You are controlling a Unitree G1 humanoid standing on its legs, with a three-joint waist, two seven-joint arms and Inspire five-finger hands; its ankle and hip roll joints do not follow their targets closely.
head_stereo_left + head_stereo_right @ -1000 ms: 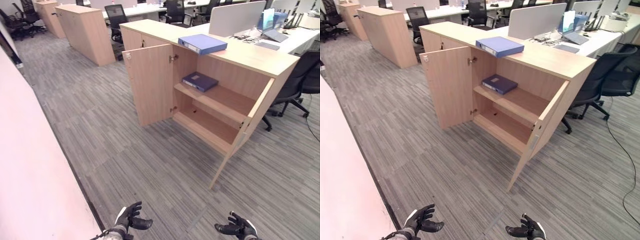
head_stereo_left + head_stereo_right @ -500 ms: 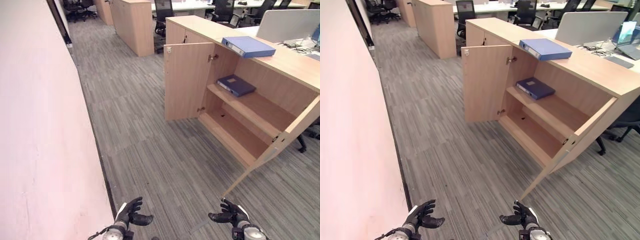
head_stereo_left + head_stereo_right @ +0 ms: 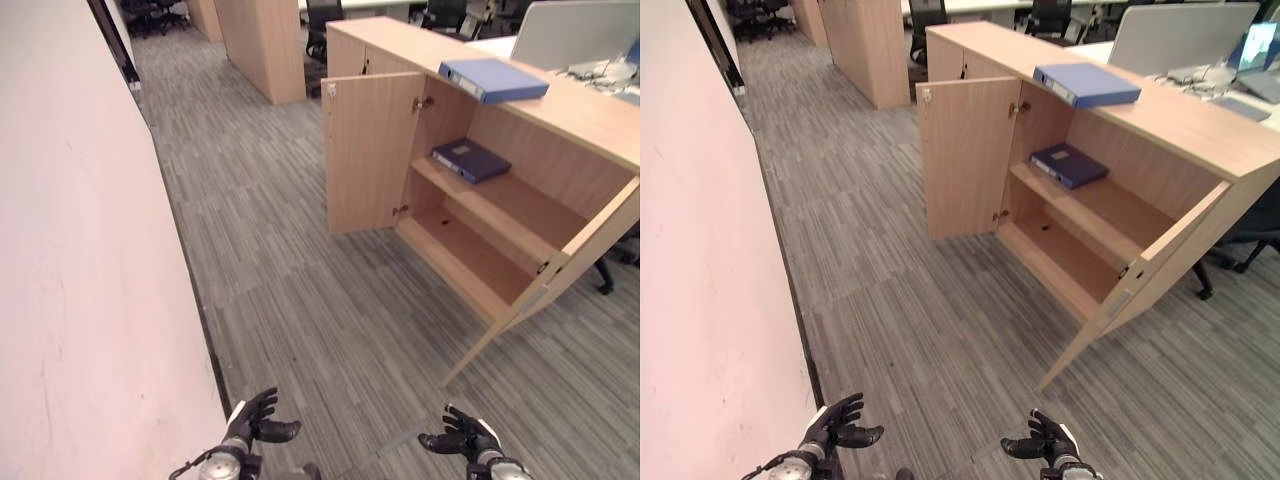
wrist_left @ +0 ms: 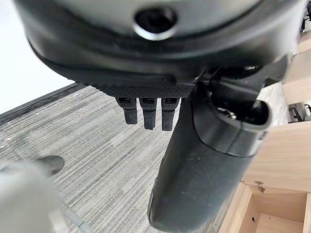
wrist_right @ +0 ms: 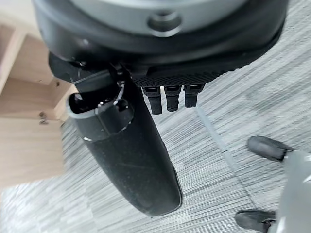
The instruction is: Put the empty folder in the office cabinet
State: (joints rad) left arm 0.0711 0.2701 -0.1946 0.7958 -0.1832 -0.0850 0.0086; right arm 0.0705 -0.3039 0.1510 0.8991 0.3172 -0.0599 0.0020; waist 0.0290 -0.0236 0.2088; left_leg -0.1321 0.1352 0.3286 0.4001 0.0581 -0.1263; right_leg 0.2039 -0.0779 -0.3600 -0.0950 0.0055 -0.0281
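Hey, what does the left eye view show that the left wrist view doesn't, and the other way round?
The left eye view adds a light blue folder lying on top of the light wooden cabinet, a dark blue folder on its upper shelf, and the right hand, open and empty. The left wrist view adds a close look along the left hand, fingers straight, holding nothing. Shared: the open cabinet, grey striped carpet, left hand.
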